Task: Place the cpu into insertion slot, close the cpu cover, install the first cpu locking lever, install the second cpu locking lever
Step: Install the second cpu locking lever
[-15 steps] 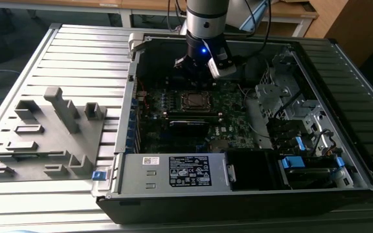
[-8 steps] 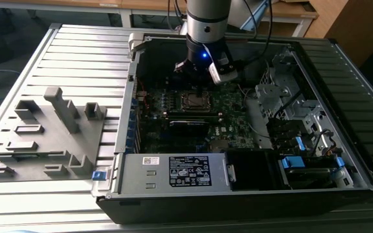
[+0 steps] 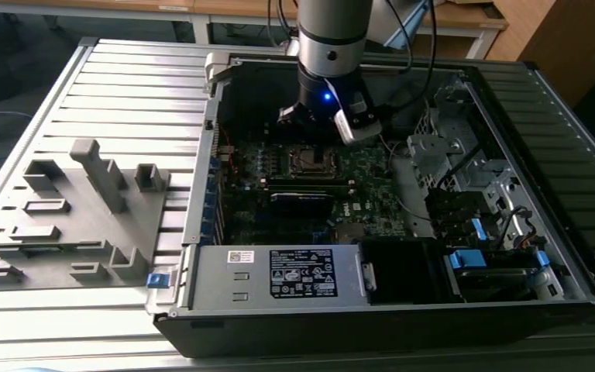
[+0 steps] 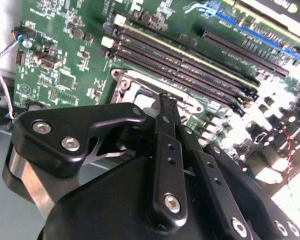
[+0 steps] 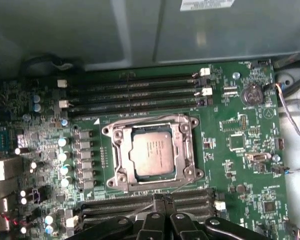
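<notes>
In the first wrist view the cpu (image 5: 152, 157) lies flat in the socket with its silver-grey top showing. The cpu cover (image 5: 184, 150) is down around it as a silver frame. One thin wire lever (image 5: 145, 120) runs along the socket edge by the memory slots. Another wire (image 5: 140, 212) sits near the opposite edge, right by my gripper (image 5: 157, 199). In the second wrist view the gripper (image 4: 165, 97) is shut, its black fingers pressed together just over the socket's edge (image 4: 125, 82). In the exterior view the arm (image 3: 328, 93) stands over the socket (image 3: 313, 160).
Black memory slots (image 5: 135, 92) flank the socket on both sides, with rows of capacitors (image 5: 65, 160) next to it. The case wall (image 5: 140, 30) rises close behind. The labelled power supply (image 3: 276, 275), a drive cage (image 3: 452, 163) and a grey parts fixture (image 3: 70, 217) lie around.
</notes>
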